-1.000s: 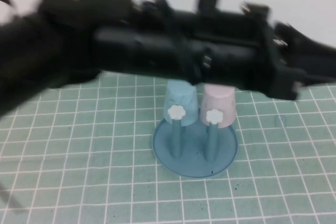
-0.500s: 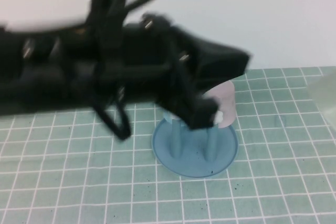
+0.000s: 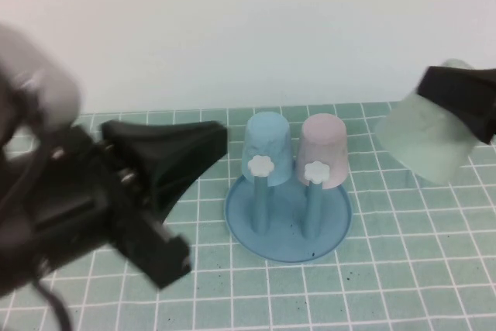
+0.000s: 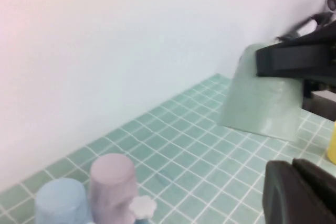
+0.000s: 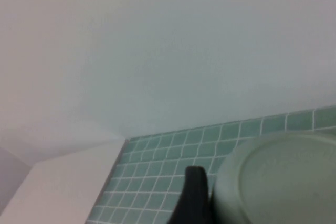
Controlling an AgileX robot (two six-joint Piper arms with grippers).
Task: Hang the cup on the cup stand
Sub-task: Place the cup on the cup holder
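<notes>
Nearest the camera in the high view, at about eight o'clock, the left gripper (image 3: 167, 191) hangs high over the green grid mat (image 3: 387, 284) with its jaws pressed together and nothing between them; it sits just beside the cup stand (image 3: 287, 222) on that stand's nine o'clock side.

At the centre stands the cup stand itself, a blue dish base with upright pegs tipped by white flower knobs (image 3: 261, 165). Behind those two free pegs, toward twelve o'clock, a light blue cup (image 3: 267, 141) and a pink cup (image 3: 323, 145) already sit upside down on their own pegs, touching or nearly touching each other.

Farther off, at about two o'clock and well apart from the stand, the right gripper (image 3: 457, 118) holds the cup (image 3: 422, 141) in the air, tilted with its wide mouth facing the stand. The jaws stand wide, clamped across the cup's closed end; one dark finger (image 5: 193, 195) lies against its side.

The cup looks light, stiff and thin-walled, probably smooth plastic that could slip or twist in a loose pinch, so a hold across the narrow base seems right, as it leaves the mouth free. From here I judge the mouth must be turned downward and lowered over a free front peg without knocking the neighbouring cups.
</notes>
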